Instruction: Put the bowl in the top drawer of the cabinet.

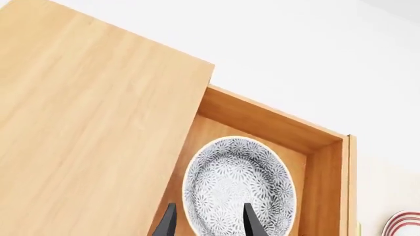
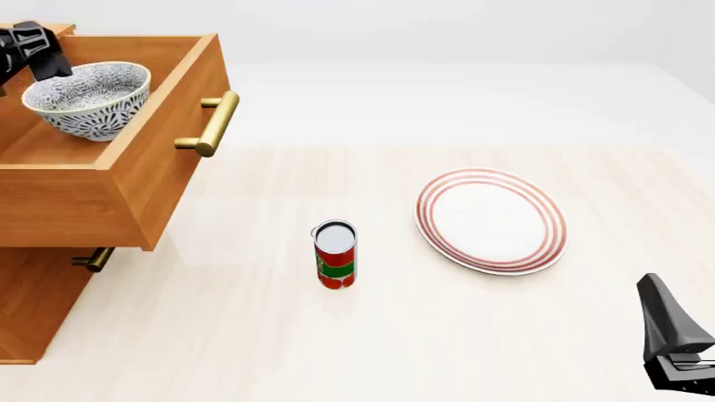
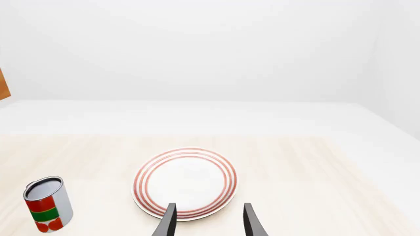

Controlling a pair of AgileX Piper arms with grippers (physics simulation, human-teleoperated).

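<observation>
The bowl, white with dense blue-grey floral patterning, is seen upright inside the pulled-out top drawer of the cabinet at upper left. The left gripper is spread apart above it, gripping nothing; the right gripper is likewise parted, empty.

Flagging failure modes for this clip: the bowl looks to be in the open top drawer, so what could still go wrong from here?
1. The left gripper is open, its fingertips straddling the bowl rim; lifting away carelessly could snag and tip it.
2. The top drawer is pulled far out; closing it fast might make the bowl slide.
3. The bowl appears to sit below the top of the drawer walls in the front view, so it is unlikely to catch the cabinet on closing.
</observation>
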